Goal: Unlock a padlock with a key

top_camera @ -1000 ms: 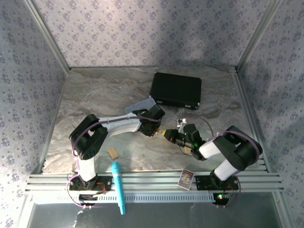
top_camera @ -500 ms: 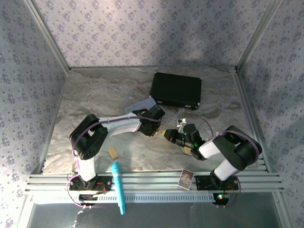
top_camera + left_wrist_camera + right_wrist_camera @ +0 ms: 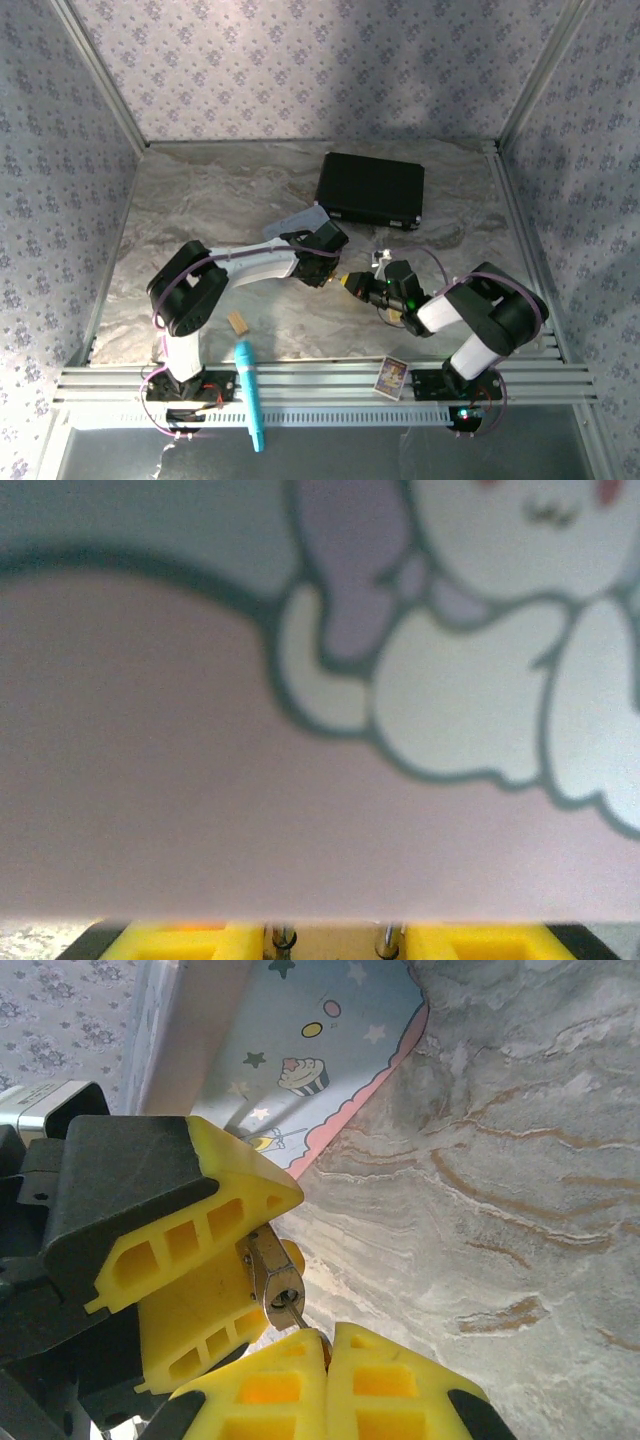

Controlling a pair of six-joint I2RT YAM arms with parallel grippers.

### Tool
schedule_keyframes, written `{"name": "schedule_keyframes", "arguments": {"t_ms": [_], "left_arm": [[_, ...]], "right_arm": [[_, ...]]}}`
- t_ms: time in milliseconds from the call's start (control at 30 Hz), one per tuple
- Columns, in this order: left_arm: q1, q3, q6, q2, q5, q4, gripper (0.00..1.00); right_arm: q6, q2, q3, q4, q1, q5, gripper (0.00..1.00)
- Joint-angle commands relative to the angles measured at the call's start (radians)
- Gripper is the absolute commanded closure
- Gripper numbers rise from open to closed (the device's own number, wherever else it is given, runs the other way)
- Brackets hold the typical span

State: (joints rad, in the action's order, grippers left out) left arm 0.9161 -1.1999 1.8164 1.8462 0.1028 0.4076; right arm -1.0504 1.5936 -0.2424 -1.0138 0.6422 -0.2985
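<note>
Padlock [image 3: 268,1272] sits pinched btwn the yellow fingers of the L gripper [image 3: 262,1235], mid-table [image 3: 520,1210], next to a pink & blue tin [image 3: 300,1040]. R gripper [image 3: 327,1345] is closed tight on the key [image 3: 296,1318]; key's thin end goes into the lock's hole.

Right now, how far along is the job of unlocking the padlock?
Done: the left hand grips the padlock, and the right hand is shut on the key. In hand: the key's tip sits at the padlock's keyhole face, though I cannot tell how deep it goes. Left: push it home, turn it, and open the padlock.
</note>
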Motion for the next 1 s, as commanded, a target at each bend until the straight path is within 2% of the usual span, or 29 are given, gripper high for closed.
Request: {"name": "schedule_keyframes", "arguments": {"t_ms": [0,300,467,600,767,967], "left_arm": [[0.032,-0.008,0.027,0.015,-0.108,-0.026,0.71],[0.049,-0.016,0.038,0.033,-0.138,-0.059,0.72],[0.044,-0.024,0.027,0.007,-0.110,-0.033,0.74],[0.043,-0.011,0.036,0.005,-0.141,-0.072,0.76],[0.042,-0.003,0.055,-0.019,-0.148,-0.082,0.83],[0.038,-0.012,0.070,-0.026,-0.179,-0.078,0.83]], "right_arm": [[-0.002,0.012,-0.033,-0.046,0.005,0.020,1.00],[-0.018,0.075,-0.077,-0.136,0.043,-0.032,1.00],[-0.017,0.109,-0.079,-0.168,0.038,-0.057,1.00],[-0.001,0.119,-0.099,-0.170,0.046,-0.084,1.00],[-0.016,0.162,-0.087,-0.228,0.059,-0.079,1.00],[0.004,0.157,-0.087,-0.213,0.077,-0.042,1.00]]}}
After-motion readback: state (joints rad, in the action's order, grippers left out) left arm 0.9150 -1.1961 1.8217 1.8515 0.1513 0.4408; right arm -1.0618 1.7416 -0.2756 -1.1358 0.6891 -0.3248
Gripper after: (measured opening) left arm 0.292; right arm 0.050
